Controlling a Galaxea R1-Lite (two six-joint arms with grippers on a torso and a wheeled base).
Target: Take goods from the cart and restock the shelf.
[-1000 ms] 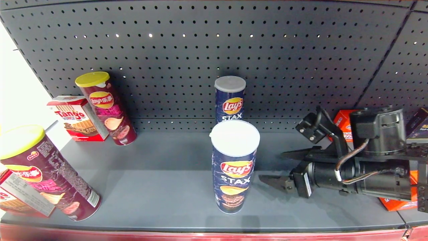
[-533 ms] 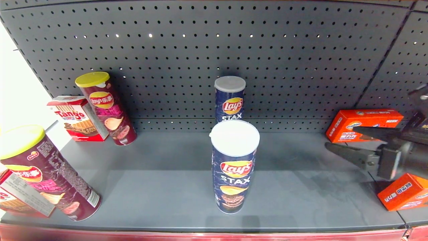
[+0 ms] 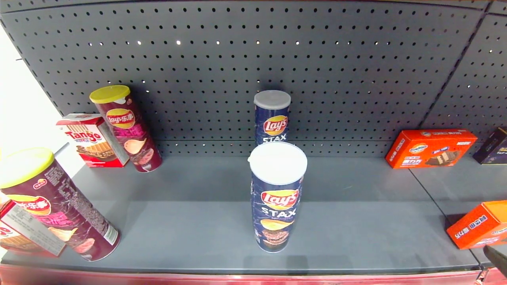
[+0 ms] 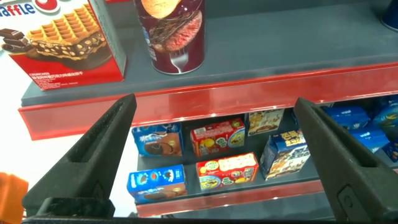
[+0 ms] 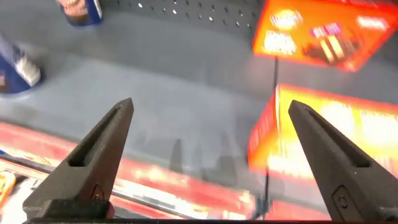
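Right wrist view: our right gripper point(image 5: 209, 106) gapes empty near the orange box point(image 5: 323, 143); we risk knocking it down

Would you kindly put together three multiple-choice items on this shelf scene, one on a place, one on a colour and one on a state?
1. Where does the second blue can stand relative to the front blue can?
A. to its left
B. directly behind it
C. lying on top of it

2. What colour is the lid of the maroon can beside the wafer box?
A. yellow
B. white
C. black

3. How do the fingers of the left gripper stand?
A. shut on a can
B. shut on a box
C. open, holding nothing

Answers: 1 B, in the head view it rises just behind the front can's top. 2 A, its top is plainly yellow. 3 C, the left wrist view shows the fingers spread wide with nothing gripped.
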